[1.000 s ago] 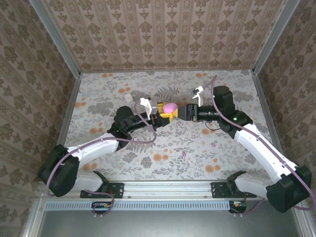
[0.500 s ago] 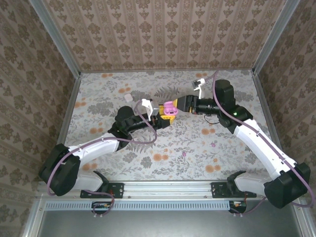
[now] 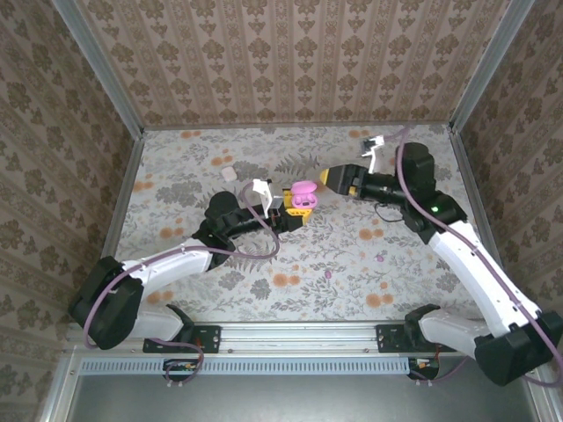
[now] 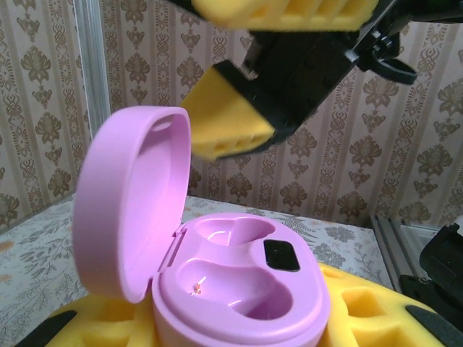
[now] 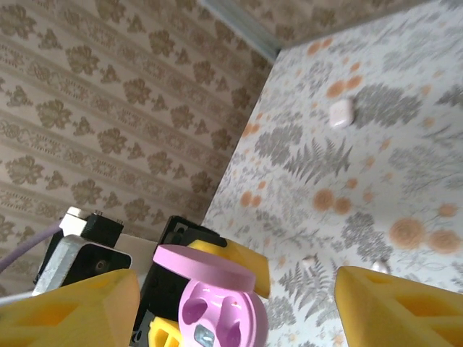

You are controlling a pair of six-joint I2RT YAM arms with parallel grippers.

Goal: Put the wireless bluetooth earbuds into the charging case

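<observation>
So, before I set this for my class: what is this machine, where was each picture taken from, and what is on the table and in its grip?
It is two robot arms bolted at the near edge of a flower-print table, each ending in a two-finger gripper with yellow pads. The top picture looks down from above and behind the arms. The other two come from a camera on each wrist. The left gripper is shut on a pink case. The case's lid stands open and its two sockets are empty. The right gripper is open, holds nothing, and sits apart from the pink case, to its right. On the table lie a white case and two tiny pink buds.
</observation>
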